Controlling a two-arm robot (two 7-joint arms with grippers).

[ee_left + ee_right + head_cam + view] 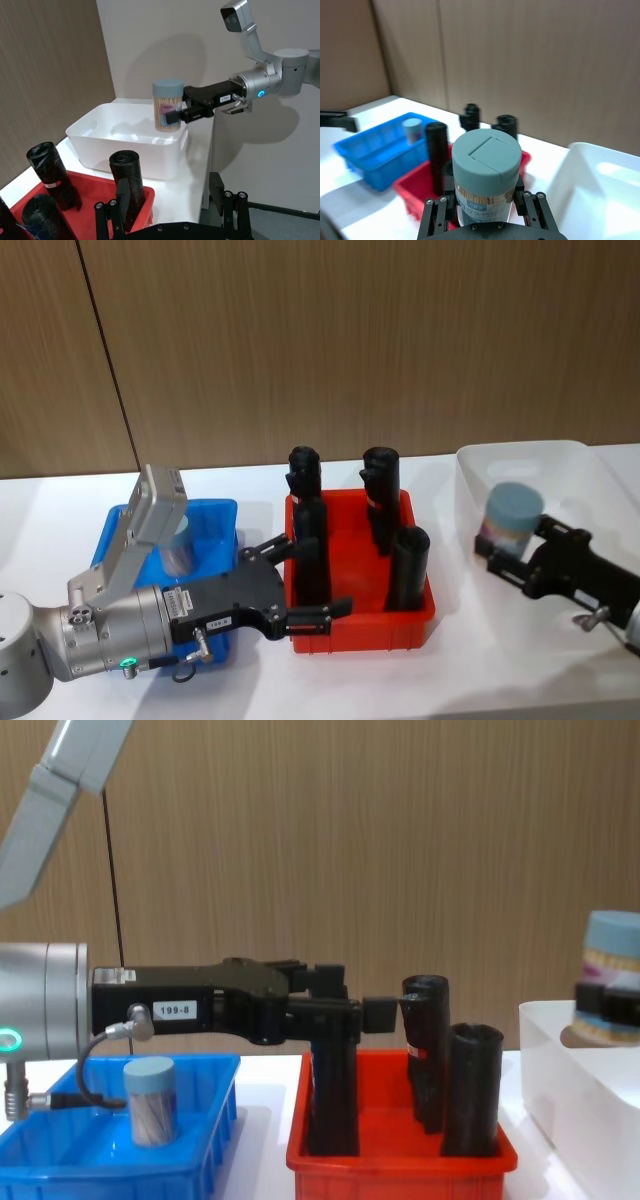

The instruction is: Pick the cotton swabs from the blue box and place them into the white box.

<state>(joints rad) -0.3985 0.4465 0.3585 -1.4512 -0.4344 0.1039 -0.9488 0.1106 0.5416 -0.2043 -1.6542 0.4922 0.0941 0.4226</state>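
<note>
head view: cotton swab jar (513, 512), upright, lid up, clamped in the right jaws above the white box (520, 448), just inside its left wall; your drop lies straight down. second jar (149, 1102) stands in the blue box (60, 1160); left jaws apart, nearer it.

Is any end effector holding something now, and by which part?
The right end effector grips a cotton swab jar by its clear sides below the lid, over the white box. The left end effector is open, empty.
</note>
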